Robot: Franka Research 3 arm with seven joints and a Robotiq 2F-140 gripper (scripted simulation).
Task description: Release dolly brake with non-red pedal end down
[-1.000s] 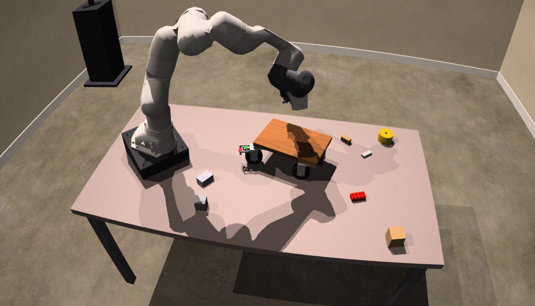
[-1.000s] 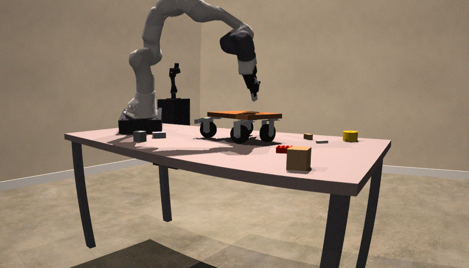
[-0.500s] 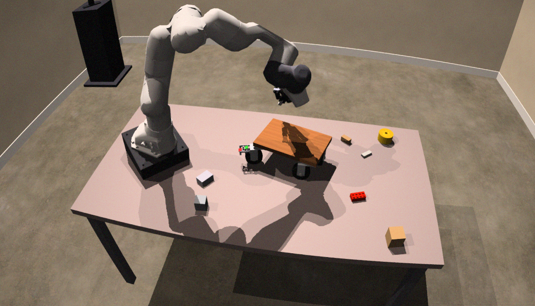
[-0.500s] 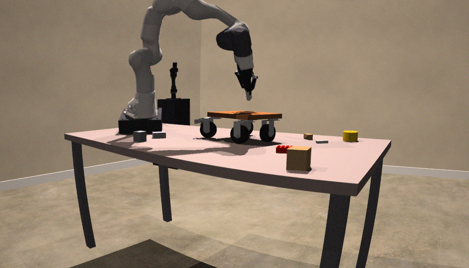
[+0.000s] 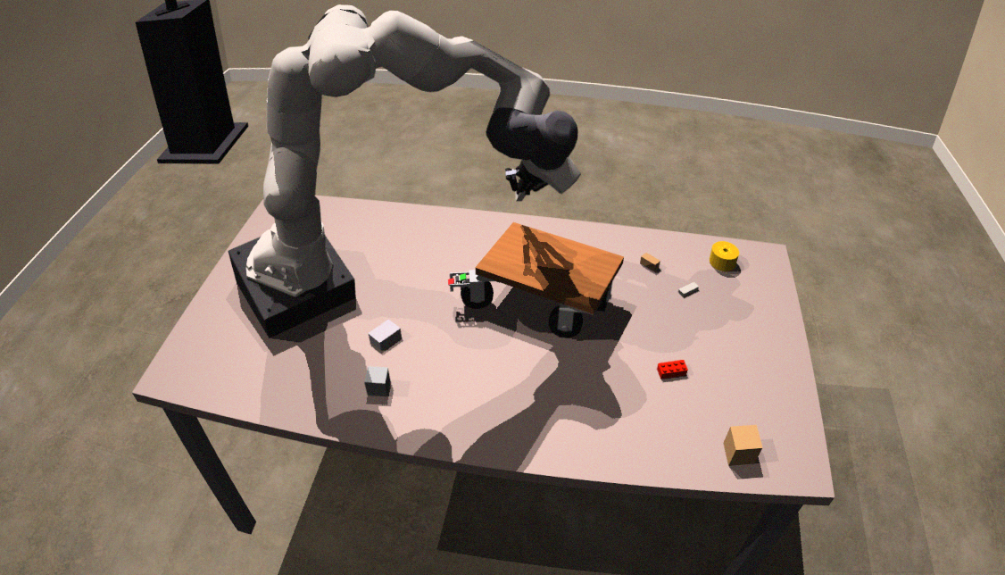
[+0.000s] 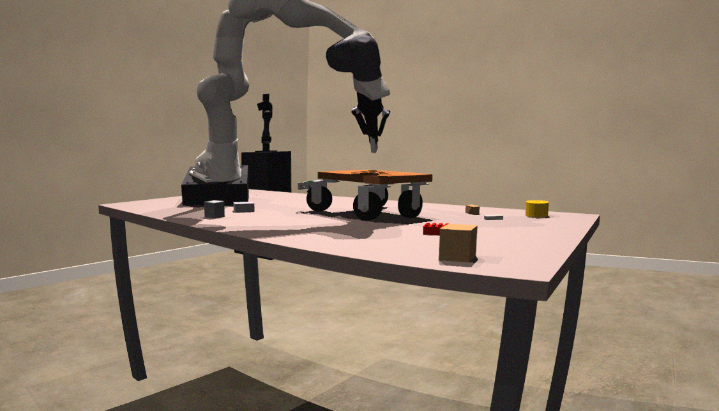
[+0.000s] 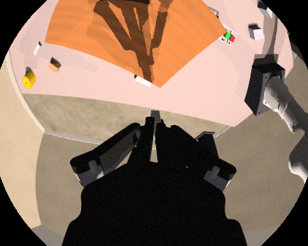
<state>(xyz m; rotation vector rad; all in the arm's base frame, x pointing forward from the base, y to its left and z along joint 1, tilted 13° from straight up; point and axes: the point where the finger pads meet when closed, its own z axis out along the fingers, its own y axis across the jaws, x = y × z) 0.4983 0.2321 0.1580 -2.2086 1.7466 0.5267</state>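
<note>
While the end effector (image 6: 373,144) hangs fully closed on nothing above the dolly (image 5: 550,264), which rests on the surface (image 5: 474,420), I judge this the approach (pedal untouched), so next I press the brake pedal (image 5: 462,278) at its green end.

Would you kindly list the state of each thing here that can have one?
Pincer: shut, empty, above the deck.
Dolly: on its wheels on the table, untouched.
Brake pedal: red and green ends showing; which end is down, cannot tell.
</note>
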